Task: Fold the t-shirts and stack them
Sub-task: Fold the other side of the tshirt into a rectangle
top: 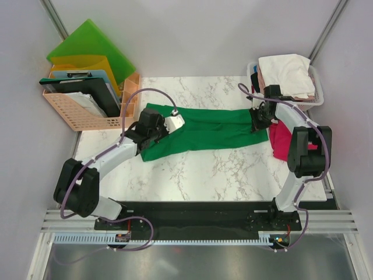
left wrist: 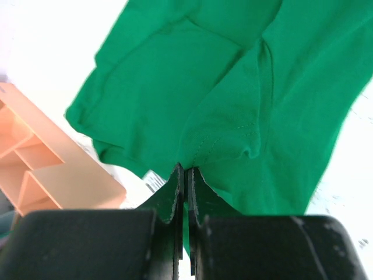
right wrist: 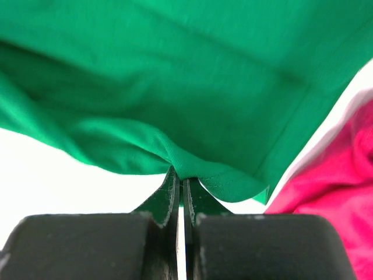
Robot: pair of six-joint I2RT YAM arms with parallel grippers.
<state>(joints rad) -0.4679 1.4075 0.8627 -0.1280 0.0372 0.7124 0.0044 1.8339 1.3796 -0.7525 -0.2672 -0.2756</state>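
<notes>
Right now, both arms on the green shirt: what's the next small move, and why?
Probably open both grippers and let the shirt go. The left gripper and right gripper pinch opposite ends of the green t-shirt, jaws shut, and the cloth bunches at both pinches; once released, the cloth can settle on the table.

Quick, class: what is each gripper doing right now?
Left gripper: shut on the deep green cloth t-shirt.
Right gripper: shut on the same t-shirt.

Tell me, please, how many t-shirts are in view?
3 distinct: the green t-shirt stretched across the table between the left hand and the right hand; the magenta t-shirt at the table's right edge; the white t-shirt heaped in the basket, where more may be hidden.
</notes>
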